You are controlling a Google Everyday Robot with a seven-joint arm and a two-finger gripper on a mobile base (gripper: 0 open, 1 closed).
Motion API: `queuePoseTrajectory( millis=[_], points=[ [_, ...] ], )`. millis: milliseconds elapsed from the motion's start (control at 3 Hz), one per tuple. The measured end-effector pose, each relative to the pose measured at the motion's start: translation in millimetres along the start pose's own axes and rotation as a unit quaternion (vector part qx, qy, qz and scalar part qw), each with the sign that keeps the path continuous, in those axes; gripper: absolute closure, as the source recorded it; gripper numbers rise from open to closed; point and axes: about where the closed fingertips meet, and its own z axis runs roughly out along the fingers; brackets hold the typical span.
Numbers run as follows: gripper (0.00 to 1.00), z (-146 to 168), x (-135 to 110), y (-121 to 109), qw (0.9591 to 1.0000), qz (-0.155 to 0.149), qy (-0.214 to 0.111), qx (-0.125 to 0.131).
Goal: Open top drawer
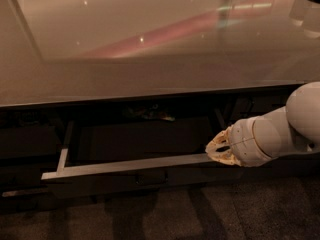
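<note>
A wide, glossy tan surface (150, 79) fills the upper half, mirroring a pinkish-red streak (170, 31) and a few small points of light. Below it lies a dark, grey-brown floor (210, 214). The end effector (219, 149) sits lower right, beneath the surface's front edge.
</note>
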Motion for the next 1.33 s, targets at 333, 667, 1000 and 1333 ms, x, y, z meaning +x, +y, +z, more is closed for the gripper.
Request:
queuePoseTrajectory(
  millis=[333, 667, 1000, 1333],
  points=[
    [1.00, -15, 21, -32, 0.9993, 0.028, 0.018, 0.017],
    [1.00, -15, 21, -32, 0.9993, 0.028, 0.018, 0.017],
    [1.00, 10, 44, -30, 0.9981, 0.056, 0.022, -0.015],
    [1.00, 35, 65, -27, 0.9953, 0.081, 0.026, -0.046]
  ],
)
